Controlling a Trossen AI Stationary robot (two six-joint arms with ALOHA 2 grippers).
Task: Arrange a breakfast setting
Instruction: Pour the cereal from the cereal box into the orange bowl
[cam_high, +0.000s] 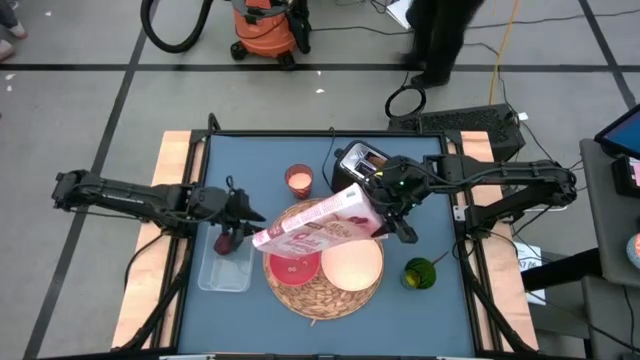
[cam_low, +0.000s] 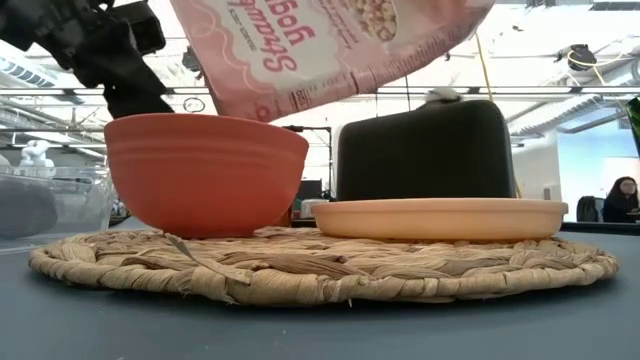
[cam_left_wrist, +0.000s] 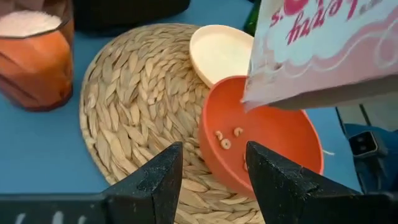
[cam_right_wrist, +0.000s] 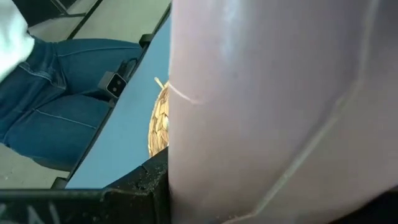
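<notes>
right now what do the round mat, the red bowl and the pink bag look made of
Round mat: woven straw or dried leaf, matte; braided strands show.
Red bowl: probably matte plastic or ceramic; smooth and ridged.
Pink bag: likely printed plastic film; it creases and shines.

Bowl (cam_high: 295, 267) and plate (cam_high: 352, 265) side by side on mat (cam_high: 325, 300), bag (cam_high: 318, 226) above.

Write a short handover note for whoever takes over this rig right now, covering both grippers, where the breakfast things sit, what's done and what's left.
Right gripper: shut on the pink cereal bag, tilted mouth-down over the red bowl.
Left gripper: open, empty, above the clear tray, left of the woven mat.
Placed: bowl and cream plate side by side on the mat.
Done: a few cereal rings are in the bowl.
Left: finish pouring, put the bag down. No spoon, toast or fruit on the mat yet.
</notes>
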